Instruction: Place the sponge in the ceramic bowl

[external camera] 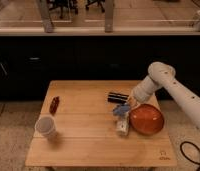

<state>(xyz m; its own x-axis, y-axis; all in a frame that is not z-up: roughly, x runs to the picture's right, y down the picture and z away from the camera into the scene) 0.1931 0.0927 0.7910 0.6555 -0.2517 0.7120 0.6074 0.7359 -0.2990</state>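
Observation:
The blue sponge [121, 109] is on the right half of the wooden table [83, 140], just left of the ceramic bowl [146, 120]. That bowl is wide, glossy and orange-red, and nothing shows inside it. My white arm reaches in from the right, and the gripper [128, 105] is right at the sponge's upper right side, beside the bowl's rim. I cannot make out whether the sponge rests on the table or is held.
A black oblong box [117, 97] lies just behind the sponge. A pale bottle [123, 124] lies in front of it, against the bowl's left side. A white cup [45, 126] stands front left, and a small red object [54, 104] lies at the left.

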